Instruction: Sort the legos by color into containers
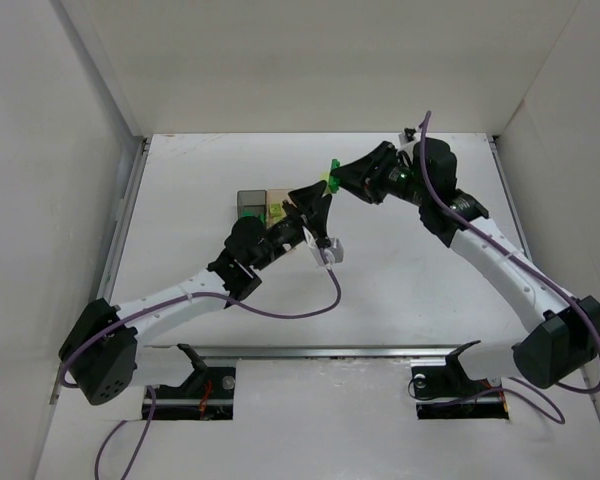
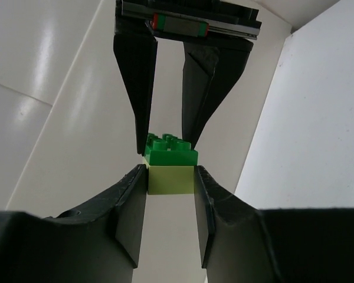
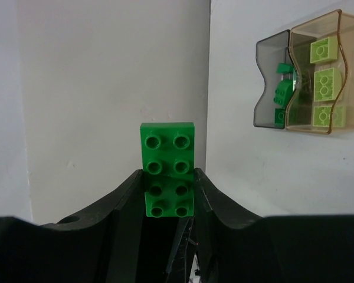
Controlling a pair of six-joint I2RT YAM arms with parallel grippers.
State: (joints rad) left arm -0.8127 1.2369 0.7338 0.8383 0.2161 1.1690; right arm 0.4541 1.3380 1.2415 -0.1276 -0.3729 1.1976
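The dark green brick (image 2: 170, 154) sits pressed onto the pale yellow-green brick (image 2: 171, 180), and the pair hangs in mid-air near the amber bin (image 3: 342, 35). The left gripper (image 2: 171, 177) is clamped on the pale one and the right gripper (image 3: 169, 188) on the green, apparently to pull them apart.

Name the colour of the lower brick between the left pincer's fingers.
Pale yellow-green; the left wrist view shows the brick best.

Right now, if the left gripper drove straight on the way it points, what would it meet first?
The pale brick in its grip, then the green brick stacked on it, held by the right gripper facing it.
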